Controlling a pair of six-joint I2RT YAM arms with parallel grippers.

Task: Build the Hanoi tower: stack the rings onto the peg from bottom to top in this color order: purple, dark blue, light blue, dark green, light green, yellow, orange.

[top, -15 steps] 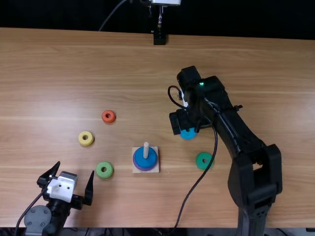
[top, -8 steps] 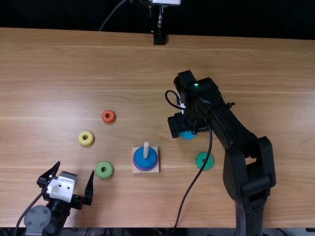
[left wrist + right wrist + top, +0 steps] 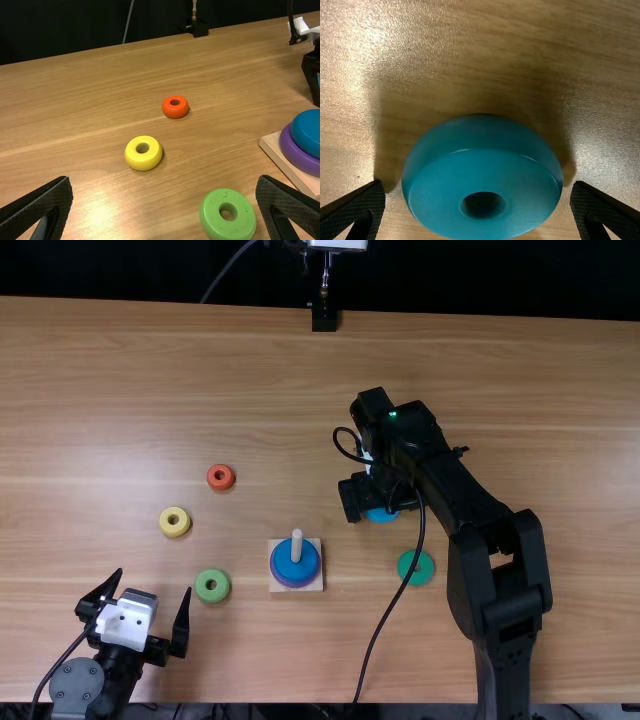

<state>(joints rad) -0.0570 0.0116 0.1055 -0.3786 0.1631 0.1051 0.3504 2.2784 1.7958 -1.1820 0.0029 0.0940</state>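
Right gripper [image 3: 477,186] spread astride light blue ring [image 3: 480,172], beyond and right of peg [image 3: 297,545], probably to grip next layer. Left gripper [image 3: 153,582] spread, left of peg, presumably leaving room.

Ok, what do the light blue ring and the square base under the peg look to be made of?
The light blue ring looks like smooth painted wood or plastic, I can't say which; its even colour and thin bright highlights suggest a glossy coat. The square base seems to be bare wood with a matte finish, judging by its pale tan, shine-free surface.
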